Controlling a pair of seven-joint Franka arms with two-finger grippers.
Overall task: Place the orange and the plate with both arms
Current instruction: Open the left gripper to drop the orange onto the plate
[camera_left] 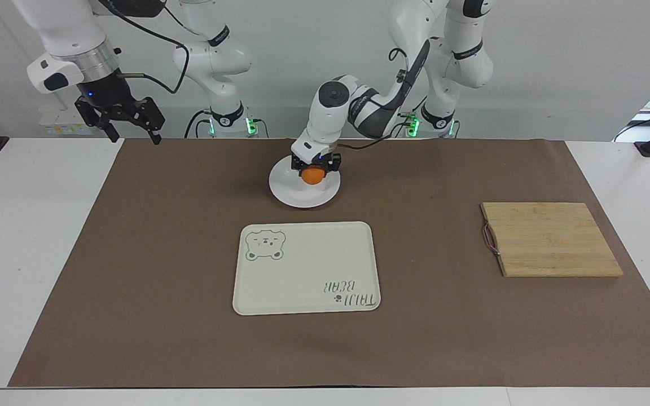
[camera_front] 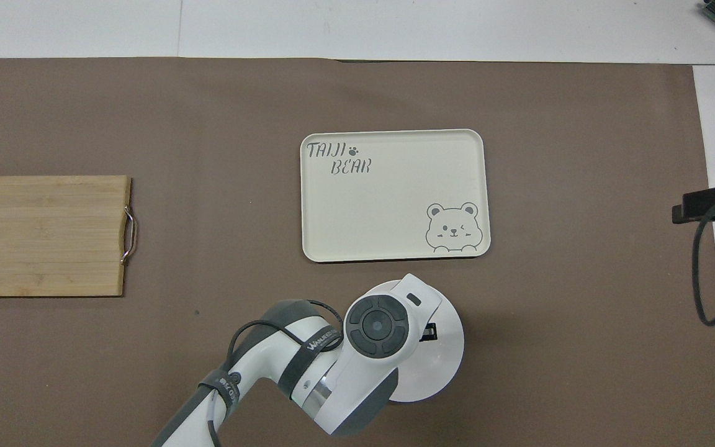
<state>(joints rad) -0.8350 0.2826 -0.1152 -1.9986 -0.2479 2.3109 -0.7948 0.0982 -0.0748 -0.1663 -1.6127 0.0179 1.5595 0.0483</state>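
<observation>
The white plate lies on the brown mat near the robots, at the table's middle. My left gripper is shut on the orange and holds it low over the plate's middle; I cannot tell whether the orange touches the plate. In the overhead view the left arm's wrist covers the orange and much of the plate. My right gripper is open and empty, and waits raised over the mat's corner at the right arm's end.
A cream tray with a bear drawing lies just farther from the robots than the plate; it also shows in the overhead view. A wooden cutting board lies toward the left arm's end.
</observation>
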